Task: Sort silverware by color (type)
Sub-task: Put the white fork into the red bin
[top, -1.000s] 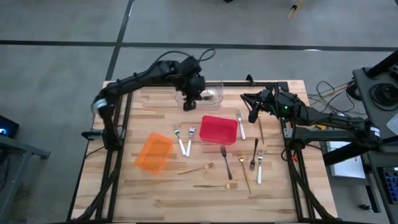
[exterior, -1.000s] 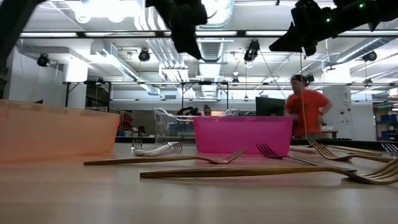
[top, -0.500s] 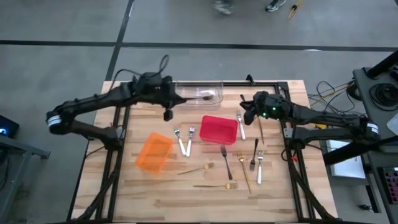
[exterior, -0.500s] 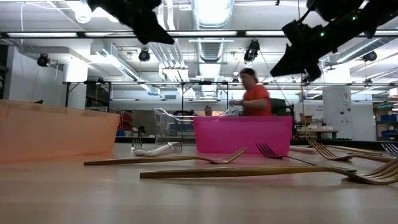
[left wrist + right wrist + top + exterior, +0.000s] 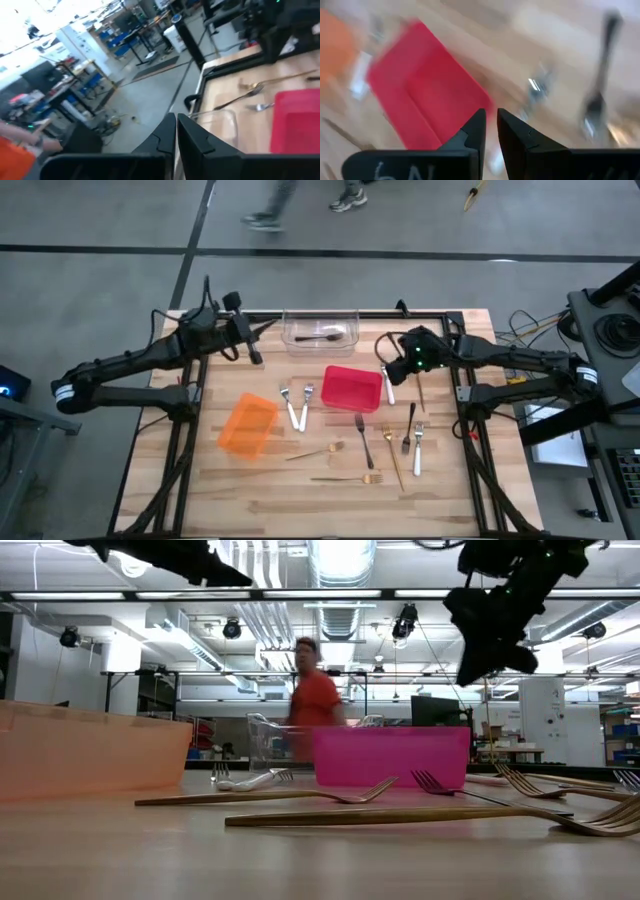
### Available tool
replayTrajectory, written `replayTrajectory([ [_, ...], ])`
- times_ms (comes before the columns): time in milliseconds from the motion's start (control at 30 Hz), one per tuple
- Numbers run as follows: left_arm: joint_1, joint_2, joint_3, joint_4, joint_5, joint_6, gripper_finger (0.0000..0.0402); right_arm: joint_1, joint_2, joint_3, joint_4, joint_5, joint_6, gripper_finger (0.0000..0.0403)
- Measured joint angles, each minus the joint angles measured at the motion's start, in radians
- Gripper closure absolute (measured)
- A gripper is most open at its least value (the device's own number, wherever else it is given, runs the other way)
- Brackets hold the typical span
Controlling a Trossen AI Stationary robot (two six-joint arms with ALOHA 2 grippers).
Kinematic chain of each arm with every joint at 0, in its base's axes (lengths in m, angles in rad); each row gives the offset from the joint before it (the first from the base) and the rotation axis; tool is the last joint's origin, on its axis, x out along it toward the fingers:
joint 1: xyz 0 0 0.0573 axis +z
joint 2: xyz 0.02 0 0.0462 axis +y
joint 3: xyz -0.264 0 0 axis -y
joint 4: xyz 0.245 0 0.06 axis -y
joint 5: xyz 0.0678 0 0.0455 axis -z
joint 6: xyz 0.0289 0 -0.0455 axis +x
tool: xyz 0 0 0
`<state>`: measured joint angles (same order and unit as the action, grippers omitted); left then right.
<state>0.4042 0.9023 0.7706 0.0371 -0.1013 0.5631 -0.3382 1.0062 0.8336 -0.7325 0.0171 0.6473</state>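
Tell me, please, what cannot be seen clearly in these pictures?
- Right wrist view: the red bin and a dark fork are blurred by motion.
- Low view: the clear bin is partly hidden behind the red bin.

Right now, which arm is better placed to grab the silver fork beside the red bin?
Right, probably. The right gripper hovers almost over that silver fork by the red bin. The left gripper is shut, far across the table near its back-left corner.
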Motion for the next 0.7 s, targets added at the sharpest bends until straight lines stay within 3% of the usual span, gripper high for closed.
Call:
replayTrajectory([
  [167,0.002,0.002,-0.003,-0.001,-0.057,0.042,0.0401,0.000,0.072,0.102,-0.295,0.000,0.095,0.0365],
  [333,0.003,0.034,-0.003,-0.002,-0.110,0.057,0.0401,0.000,0.135,0.165,-0.461,-0.010,0.172,0.0365],
  [567,0.003,0.097,-0.003,-0.013,-0.186,0.056,0.0402,0.009,0.183,0.175,-0.512,-0.199,0.276,0.0365],
  [700,0.003,0.111,-0.003,-0.041,-0.288,0.047,0.0401,0.064,0.194,0.170,-0.522,-0.237,0.344,0.0365],
])
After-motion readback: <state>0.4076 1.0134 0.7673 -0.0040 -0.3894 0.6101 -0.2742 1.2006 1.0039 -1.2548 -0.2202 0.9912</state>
